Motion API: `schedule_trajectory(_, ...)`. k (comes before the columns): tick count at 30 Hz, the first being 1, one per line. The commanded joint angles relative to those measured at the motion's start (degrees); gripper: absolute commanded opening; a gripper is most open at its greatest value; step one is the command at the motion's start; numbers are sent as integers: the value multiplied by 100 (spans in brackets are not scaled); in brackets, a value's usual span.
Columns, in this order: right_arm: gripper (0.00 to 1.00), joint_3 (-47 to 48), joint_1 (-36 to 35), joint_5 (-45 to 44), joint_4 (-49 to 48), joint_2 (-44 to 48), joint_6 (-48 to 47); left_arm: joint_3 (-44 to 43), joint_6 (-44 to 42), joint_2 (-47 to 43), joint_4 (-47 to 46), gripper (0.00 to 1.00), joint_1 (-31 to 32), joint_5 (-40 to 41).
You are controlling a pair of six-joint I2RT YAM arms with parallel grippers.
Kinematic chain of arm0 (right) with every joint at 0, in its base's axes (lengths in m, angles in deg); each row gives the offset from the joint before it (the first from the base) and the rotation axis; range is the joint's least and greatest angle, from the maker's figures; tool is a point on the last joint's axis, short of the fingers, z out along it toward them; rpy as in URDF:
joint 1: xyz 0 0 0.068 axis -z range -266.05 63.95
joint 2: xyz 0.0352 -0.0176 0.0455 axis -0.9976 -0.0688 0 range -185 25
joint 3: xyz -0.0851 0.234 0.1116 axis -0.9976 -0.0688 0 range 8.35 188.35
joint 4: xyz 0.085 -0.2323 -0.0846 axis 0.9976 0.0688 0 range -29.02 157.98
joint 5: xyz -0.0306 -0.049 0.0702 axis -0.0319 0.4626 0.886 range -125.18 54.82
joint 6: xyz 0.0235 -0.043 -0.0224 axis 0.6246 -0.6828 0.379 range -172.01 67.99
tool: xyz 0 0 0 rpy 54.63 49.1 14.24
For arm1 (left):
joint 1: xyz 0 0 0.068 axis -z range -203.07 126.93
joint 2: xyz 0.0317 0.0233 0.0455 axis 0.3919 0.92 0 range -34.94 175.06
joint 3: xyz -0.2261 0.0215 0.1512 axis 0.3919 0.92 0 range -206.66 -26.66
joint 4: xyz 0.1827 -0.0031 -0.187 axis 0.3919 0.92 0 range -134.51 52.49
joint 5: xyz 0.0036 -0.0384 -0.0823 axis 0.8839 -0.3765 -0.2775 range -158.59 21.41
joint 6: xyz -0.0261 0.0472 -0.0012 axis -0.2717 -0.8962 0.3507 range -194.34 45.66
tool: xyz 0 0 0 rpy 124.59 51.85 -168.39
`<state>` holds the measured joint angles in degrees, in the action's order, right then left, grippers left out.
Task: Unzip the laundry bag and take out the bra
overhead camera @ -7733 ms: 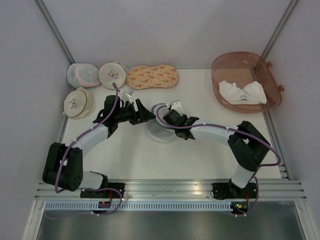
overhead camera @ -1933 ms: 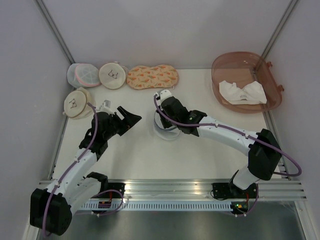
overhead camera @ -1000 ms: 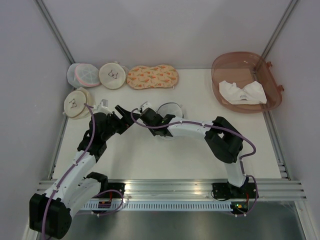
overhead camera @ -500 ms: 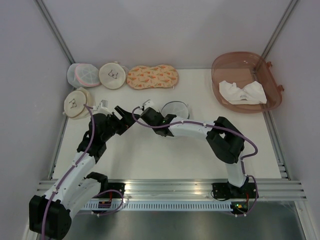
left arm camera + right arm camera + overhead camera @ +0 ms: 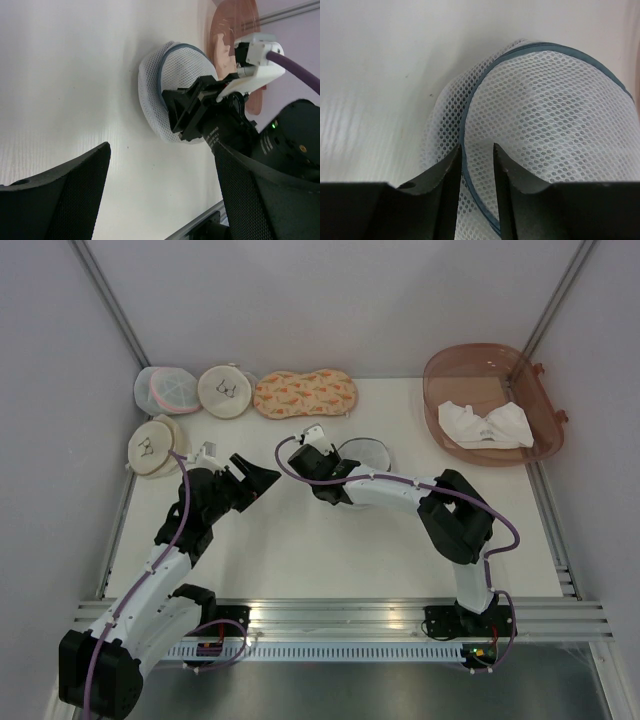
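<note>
Top external view: laundry bag (image 5: 362, 452) lies on the white desk (image 5: 300, 550) just right of centre, towards the far half. It is domed, grey-white mesh with a dark rim.

Right pincer (image 5: 338, 462) is at the bag's left edge, with the arm stretched flat across the desk from its base on the right. In the right wrist view its two fingers (image 5: 449, 180) stand close together. Mesh fills the narrow gap, and the dark zipper rim (image 5: 470, 105) runs down between them, close against one finger. I read this as closing on the bag at the rim. The contents are not readable through the mesh, and I cannot tell whether the zip is parted.

Left pincer (image 5: 262, 483) is released, jaws spread wide. It points at the right pincer from the left, near the bag but apart from it. The left wrist view shows the bag lying on the desk with the right pincer over its right side.

Far-left corner:
- three cream round pouches (image 5: 225, 390)
- pink-trimmed mesh pouch (image 5: 165, 390)
- carrot-print pouch (image 5: 305, 395)

Far right: brownish translucent tub (image 5: 440, 370) holding a white cloth (image 5: 485, 425), well apart from the bag.
</note>
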<state>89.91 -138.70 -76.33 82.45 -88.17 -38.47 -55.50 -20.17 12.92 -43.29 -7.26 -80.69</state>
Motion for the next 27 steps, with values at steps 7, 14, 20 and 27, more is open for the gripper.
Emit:
schedule_trajectory(7, 13, 212, 430, 27, -12, -742, 263, 63, 85, -127, -7, 88, -17, 32)
schedule_trajectory(14, 7, 141, 474, 10, -37, -629, 246, 80, 93, -101, -16, 88, -17, 23)
schedule_trajectory(20, 0, -52, 474, 220, -64, -136, 201, 151, 129, 4, -341, 88, -17, -56)
schedule_trajectory(27, 0, -859, 474, 941, -117, 1171, 386, 116, 67, 443, -815, 88, -17, 5)
